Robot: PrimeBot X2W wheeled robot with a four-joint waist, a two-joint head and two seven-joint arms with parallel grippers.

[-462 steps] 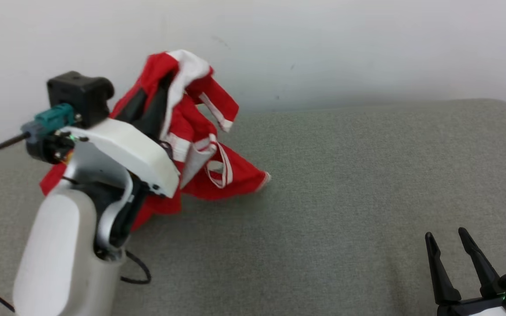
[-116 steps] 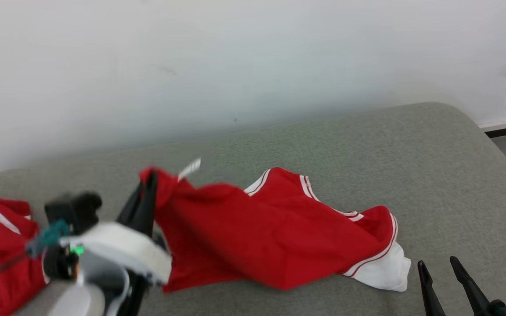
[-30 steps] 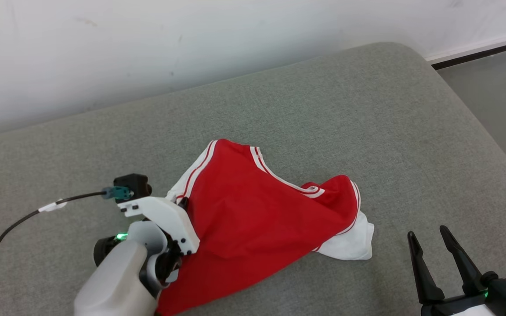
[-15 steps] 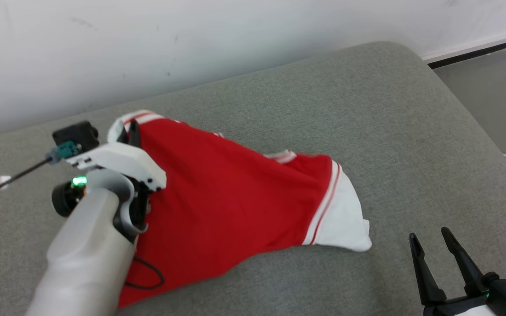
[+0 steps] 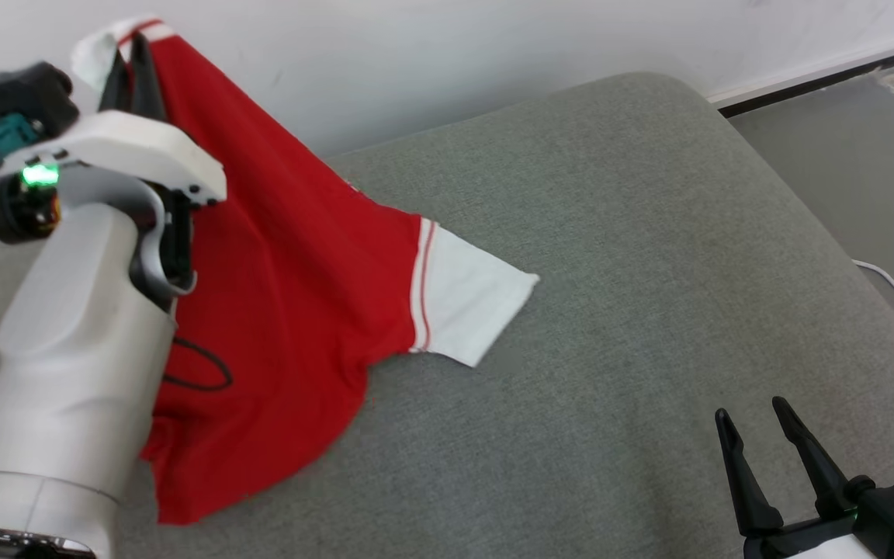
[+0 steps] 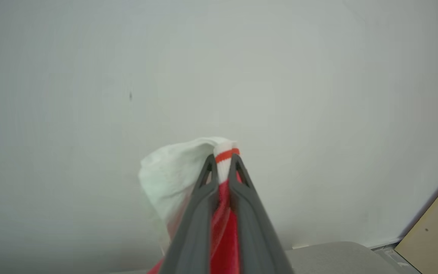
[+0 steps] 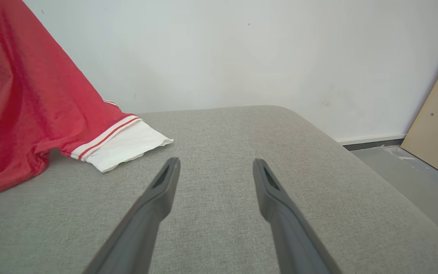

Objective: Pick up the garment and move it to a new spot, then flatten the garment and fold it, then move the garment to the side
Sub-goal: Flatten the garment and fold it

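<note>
Pinching garment (image 5: 292,256) cuff high beside wall (image 6: 89,76), left pincer (image 6: 223,160), right pincer (image 7: 216,163) spread above open cushion (image 5: 649,233).

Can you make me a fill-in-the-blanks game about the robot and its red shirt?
1. The shirt is red with ____ sleeves.
2. The left gripper is shut on one ____ of the shirt.
3. The right gripper is open and holds ____.

Missing words: white; sleeve; nothing.
</note>
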